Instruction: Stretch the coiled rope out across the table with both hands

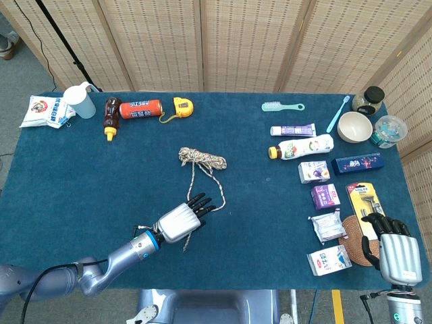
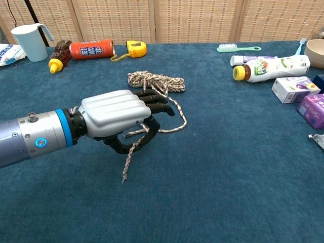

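The rope (image 1: 202,159) lies near the middle of the blue-covered worktop (image 1: 81,175), its bundled coil toward the far side and two loose strands trailing toward the near edge. The left hand (image 2: 119,114) is over those strands, knuckles up, with its fingers (image 2: 154,104) curled around one strand and the thumb closing beneath; the strand passes through the grasp and its frayed end lies on the cloth, toward the near edge. A slack loop of the other strand rests on the cloth just beside the fingertips. The right hand (image 1: 391,250) is at the near right corner, well apart from the rope, back of the hand facing up and its dark fingers bent forward over a round woven coaster (image 1: 351,233); whether it grips anything cannot be told. Along the far left stand a pale blue jug (image 1: 79,101), a brown bottle (image 1: 111,117), an orange can (image 1: 141,108) and a yellow tape measure (image 1: 182,105). Boxes, cartons and a bowl (image 1: 355,127) occupy the right side.
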Controlling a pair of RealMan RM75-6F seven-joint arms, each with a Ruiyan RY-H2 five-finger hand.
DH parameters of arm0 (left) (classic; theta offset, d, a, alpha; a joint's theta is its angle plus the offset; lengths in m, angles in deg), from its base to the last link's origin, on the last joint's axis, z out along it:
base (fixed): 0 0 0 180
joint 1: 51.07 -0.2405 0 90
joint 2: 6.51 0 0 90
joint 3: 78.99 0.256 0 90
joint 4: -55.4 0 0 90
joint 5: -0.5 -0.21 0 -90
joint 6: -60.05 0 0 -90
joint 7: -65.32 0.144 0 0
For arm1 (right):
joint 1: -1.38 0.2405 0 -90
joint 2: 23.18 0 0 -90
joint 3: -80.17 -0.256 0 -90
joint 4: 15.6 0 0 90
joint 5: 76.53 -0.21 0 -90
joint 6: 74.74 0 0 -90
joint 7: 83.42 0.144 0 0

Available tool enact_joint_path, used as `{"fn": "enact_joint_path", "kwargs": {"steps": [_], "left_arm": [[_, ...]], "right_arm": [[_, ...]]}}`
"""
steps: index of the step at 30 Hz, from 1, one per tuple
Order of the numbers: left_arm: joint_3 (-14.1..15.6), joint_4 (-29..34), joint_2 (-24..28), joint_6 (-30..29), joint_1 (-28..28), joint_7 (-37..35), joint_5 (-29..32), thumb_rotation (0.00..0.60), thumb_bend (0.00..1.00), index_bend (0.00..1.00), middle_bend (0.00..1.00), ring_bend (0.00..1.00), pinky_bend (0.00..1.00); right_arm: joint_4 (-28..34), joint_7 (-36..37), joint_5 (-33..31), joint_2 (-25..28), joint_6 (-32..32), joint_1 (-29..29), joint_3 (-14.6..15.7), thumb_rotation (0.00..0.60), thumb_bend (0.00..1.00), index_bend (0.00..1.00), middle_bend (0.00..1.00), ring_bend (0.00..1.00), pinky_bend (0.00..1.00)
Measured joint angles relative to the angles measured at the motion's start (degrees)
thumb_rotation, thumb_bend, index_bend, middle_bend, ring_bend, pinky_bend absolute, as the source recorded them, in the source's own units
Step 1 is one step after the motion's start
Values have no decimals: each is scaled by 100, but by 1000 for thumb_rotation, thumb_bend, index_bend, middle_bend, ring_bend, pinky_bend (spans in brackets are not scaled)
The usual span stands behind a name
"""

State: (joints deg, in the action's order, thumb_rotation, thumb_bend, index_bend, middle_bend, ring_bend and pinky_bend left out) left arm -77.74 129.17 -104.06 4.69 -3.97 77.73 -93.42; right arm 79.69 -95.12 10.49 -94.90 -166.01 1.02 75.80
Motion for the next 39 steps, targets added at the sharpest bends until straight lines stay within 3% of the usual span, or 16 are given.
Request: {"fn": "enact_joint_path", "kwargs": {"steps": [17,39], "left_arm": [[-34,455,721,-469,-265,-37,30,600,474,721,189,0,0],[157,750,1702,-1050,-836,-224,-21,600,471,725,192,0,0]], "right_arm": [[-58,69,46,15,74,82,-17,600,495,321,306,308,271],[-166,203,55,26,201,209,-42,600,495,321,306,308,271]]}}
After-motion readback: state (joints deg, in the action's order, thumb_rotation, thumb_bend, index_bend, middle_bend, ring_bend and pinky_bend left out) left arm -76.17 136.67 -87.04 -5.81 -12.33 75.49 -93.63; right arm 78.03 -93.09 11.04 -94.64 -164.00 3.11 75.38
